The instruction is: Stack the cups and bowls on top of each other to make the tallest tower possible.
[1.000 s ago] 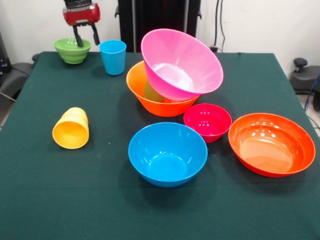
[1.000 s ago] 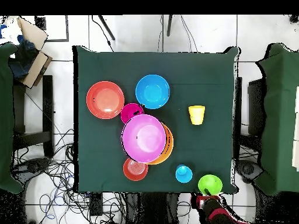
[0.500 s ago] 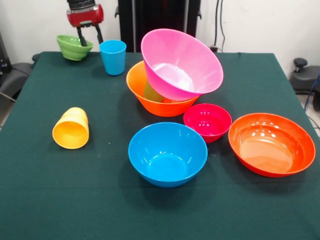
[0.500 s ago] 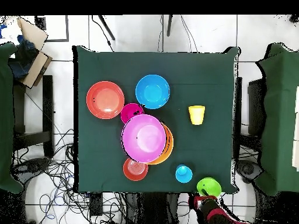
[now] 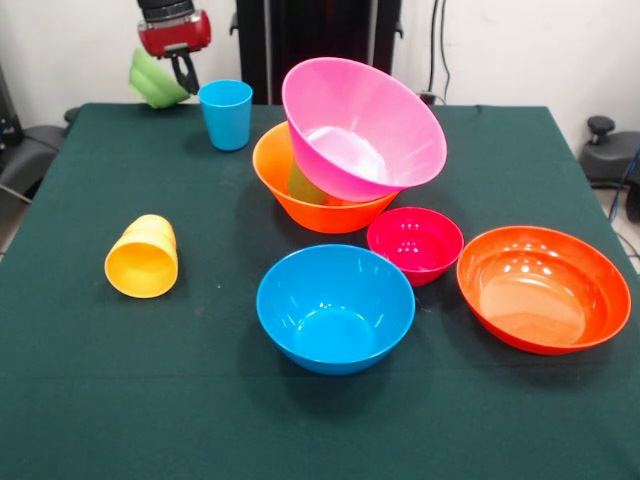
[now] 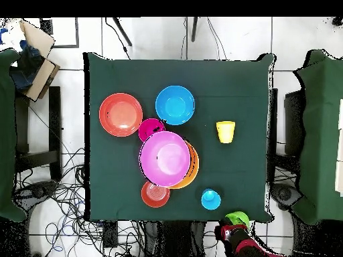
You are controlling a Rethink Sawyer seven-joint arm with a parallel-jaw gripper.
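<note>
**Green bowl held at the table's edge**

The red and black gripper [image 5: 178, 72] pinches the rim of the small green plastic bowl [image 5: 152, 80], which rests tilted on the table; from overhead it straddles the edge of the dark green cloth-covered table [image 6: 248, 94].

The blue plastic cup [image 5: 226, 113] stands upright near that same edge. The big pink glossy bowl [image 5: 362, 125] leans inside the big orange bowl [image 5: 300, 200], with the small orange-red bowl [image 6: 155, 194] just beside them. The small magenta bowl [image 5: 415, 243] sits between the medium blue bowl [image 5: 335, 307] and the wide red-orange bowl [image 5: 543, 288]. The yellow-orange cup [image 5: 143, 257] lies on its side, well apart, with bare cloth around it and along the table's borders.
</note>
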